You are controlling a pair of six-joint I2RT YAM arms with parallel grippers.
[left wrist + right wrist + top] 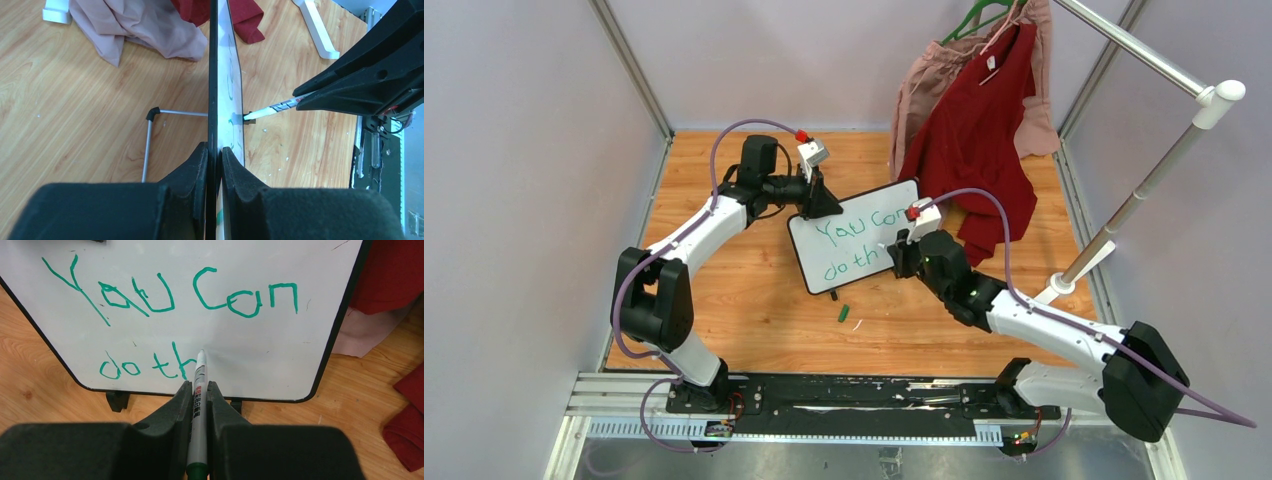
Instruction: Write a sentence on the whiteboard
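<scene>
Red shirt (979, 130) and pink cloth (919, 95) hang behind the black-framed white whiteboard (864, 200). The left gripper (214, 147) pinches its edge, the right gripper (199, 384) clamps a white marker (197, 415), and a green cap (844, 313) lies nearby.

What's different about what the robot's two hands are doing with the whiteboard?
The left gripper pinches the whiteboard by its black edge and holds it, while the right gripper pinches a marker. The left gripper sits at the board's far corner. The right gripper is in front of the board, with the marker tip just off it at the unfinished green sentence. Both are black and shut on something.
</scene>
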